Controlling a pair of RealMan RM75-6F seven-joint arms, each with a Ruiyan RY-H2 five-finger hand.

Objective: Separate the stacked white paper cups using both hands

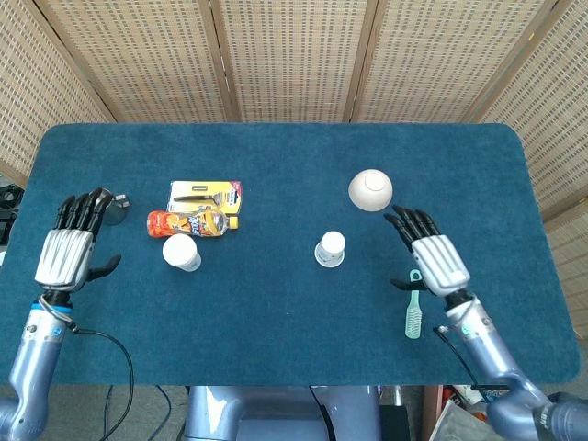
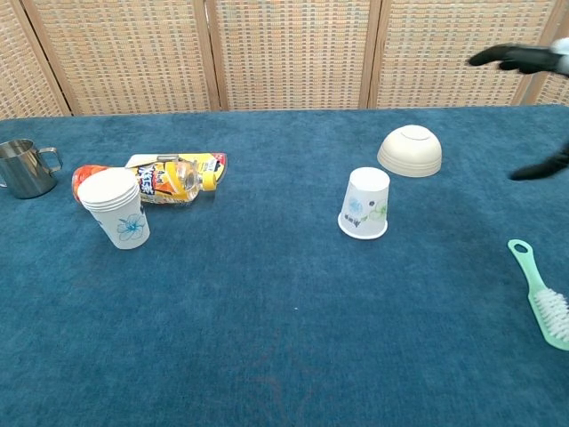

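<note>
Our left hand (image 1: 66, 250) hovers with fingers spread and nothing in it, well to the left of the upright paper cup (image 1: 181, 253); its fingertips lie just beside the small metal pitcher (image 2: 25, 167), which stands at the worktop's (image 1: 276, 331) left edge. We see that cup standing mouth up, with a blue flower print in the chest view, just in front of the lying orange bottle (image 1: 188, 222) and close to touching it. A yellow razor pack (image 1: 206, 194) lies right behind the bottle. Well to the right of the upright cup, the second paper cup (image 1: 330, 249) stands upside down, mouth on the worktop. Behind and to the right of that one, an overturned white bowl (image 1: 370, 190) rests apart from it. Further right, our right hand (image 1: 432, 254) is also spread flat and empty, palm down, clear of both cups. A green brush (image 1: 414, 308) lies just beside that hand, partly under its near edge in the head view.
</note>
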